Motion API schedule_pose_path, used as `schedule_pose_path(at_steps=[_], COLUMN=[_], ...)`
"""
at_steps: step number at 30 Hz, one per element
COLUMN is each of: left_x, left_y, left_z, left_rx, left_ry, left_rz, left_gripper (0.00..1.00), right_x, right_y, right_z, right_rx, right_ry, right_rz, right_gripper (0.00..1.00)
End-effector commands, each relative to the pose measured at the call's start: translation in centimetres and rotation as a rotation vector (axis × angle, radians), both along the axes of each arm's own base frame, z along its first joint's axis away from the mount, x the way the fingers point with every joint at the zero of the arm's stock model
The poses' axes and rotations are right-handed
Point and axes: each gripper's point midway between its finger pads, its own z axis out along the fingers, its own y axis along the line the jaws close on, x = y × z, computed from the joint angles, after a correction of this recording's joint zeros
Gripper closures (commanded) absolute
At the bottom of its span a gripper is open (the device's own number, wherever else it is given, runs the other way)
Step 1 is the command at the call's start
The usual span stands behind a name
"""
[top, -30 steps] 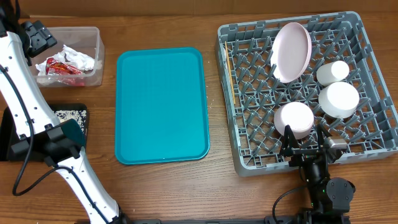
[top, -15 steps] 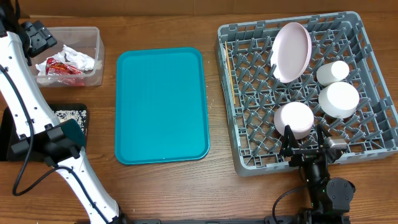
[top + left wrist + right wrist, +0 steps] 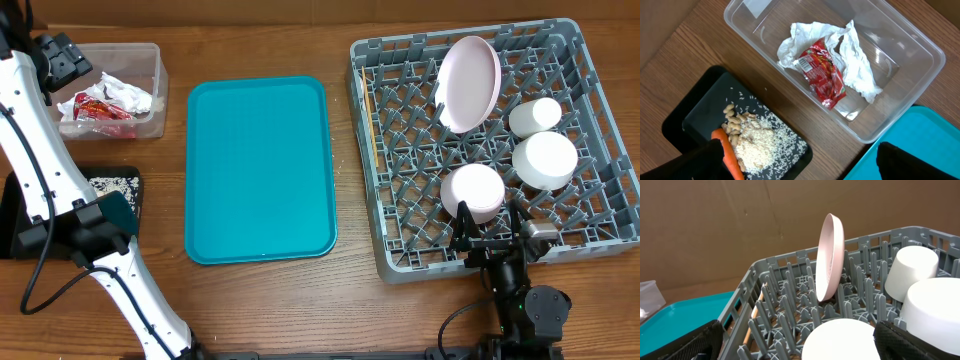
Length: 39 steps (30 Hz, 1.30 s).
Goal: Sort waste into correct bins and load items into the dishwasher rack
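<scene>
Looking down on a wooden tabletop (image 3: 260, 30), a clear tub (image 3: 160, 62) sits at the far left, its long axis running left to right. Inside it a crumpled red wrapper (image 3: 95, 108) lies roughly left to right against a crumpled white napkin (image 3: 128, 93). Just nearer than the tub is a black tray (image 3: 132, 176), partly hidden by the left arm. It holds beige food scraps (image 3: 752, 140) and an orange carrot (image 3: 730, 156), which the wrist view shows slanting beside the scraps, its lower end hidden. The left end effector (image 3: 800, 150) hangs over the tub and tray with its fingers spread wide, holding nothing. A flat teal tray (image 3: 260, 170) fills the middle, long axis near to far. At the right is the big grey rack (image 3: 362, 60). A thin wooden stick (image 3: 369, 120) lies along its left wall, pointing near to far. A pale pink plate (image 3: 470, 82) stands on edge in the far part, leaning, its rim line running near to far. To its right is a tilted white cup (image 3: 535, 116). A white bowl (image 3: 473, 192) and a second bowl (image 3: 545, 160) sit bottom up nearer. The right end effector (image 3: 490, 236) hovers at the rack's near edge, fingers apart and empty.
</scene>
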Motion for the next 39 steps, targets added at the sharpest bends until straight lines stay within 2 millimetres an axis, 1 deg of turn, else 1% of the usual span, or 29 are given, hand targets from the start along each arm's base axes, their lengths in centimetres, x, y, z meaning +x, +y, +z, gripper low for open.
schedule_pose_path(at_steps=[1, 3, 6, 9, 14, 16, 18, 22, 26, 30, 31, 32, 34, 39], left_x=[-0.2, -0.9, -2.9, -5.6, -10.3, -12.5, -14.0, -17.4, -20.1, -22.4, -22.8, -22.7, -21.6, -16.5], left_y=[-0.6, -0.9, -1.8, -3.0, -4.9, -6.3, -7.6, -11.0, -14.5, -17.0, -17.4, -17.7, -18.6, -21.2], left_z=[0.7, 0.7, 0.4, 0.2, 0.6, 0.7, 0.8, 0.5, -0.4, -1.2, -1.3, -1.3, -1.2, -0.2], left_rx=[0.014, 0.006, -0.017, -0.041, -0.063, -0.068, -0.070, -0.068, -0.061, -0.050, -0.044, -0.037, -0.037, -0.017], left_ry=[-0.004, 0.016, 0.077, 0.138, 0.197, 0.215, 0.226, 0.253, 0.283, 0.302, 0.293, 0.266, 0.161, -0.286], left_rz=[-0.008, -0.009, -0.011, -0.015, -0.020, -0.035, -0.057, -0.134, -0.246, -0.344, -0.367, -0.380, -0.413, -0.513], left_gripper=[0.00, 0.00, 0.00, 0.00, 0.00, 0.00, 0.00, 0.00, 0.00, 0.00, 0.00, 0.00, 0.00, 0.00], right_x=[0.0, 0.0, 0.0, 0.0, 0.0, 0.0, 0.0, 0.0, 0.0, 0.0, 0.0, 0.0, 0.0, 0.0], right_y=[-0.1, -0.1, -0.1, -0.1, -0.1, -0.1, -0.1, -0.1, -0.1, -0.1, -0.1, -0.1, -0.1, -0.1], right_z=[-0.2, -0.2, -0.2, -0.2, -0.2, -0.2, -0.2, -0.2, -0.2, -0.2, -0.2, -0.2, -0.2, -0.2], right_rx=[-0.008, -0.008, -0.008, -0.008, -0.008, -0.008, -0.008, -0.008, -0.008, -0.008, -0.008, -0.008, -0.008, -0.008], right_ry=[-0.003, -0.003, -0.003, -0.003, -0.003, -0.003, -0.003, -0.003, -0.003, -0.003, -0.003, -0.003, -0.003, -0.003], right_rz=[-0.007, -0.007, -0.007, -0.007, -0.007, -0.007, -0.007, -0.007, -0.007, -0.007, -0.007, -0.007, -0.007, -0.007], right_gripper=[0.00, 0.00, 0.00, 0.00, 0.00, 0.00, 0.00, 0.00, 0.00, 0.00, 0.00, 0.00, 0.00, 0.00])
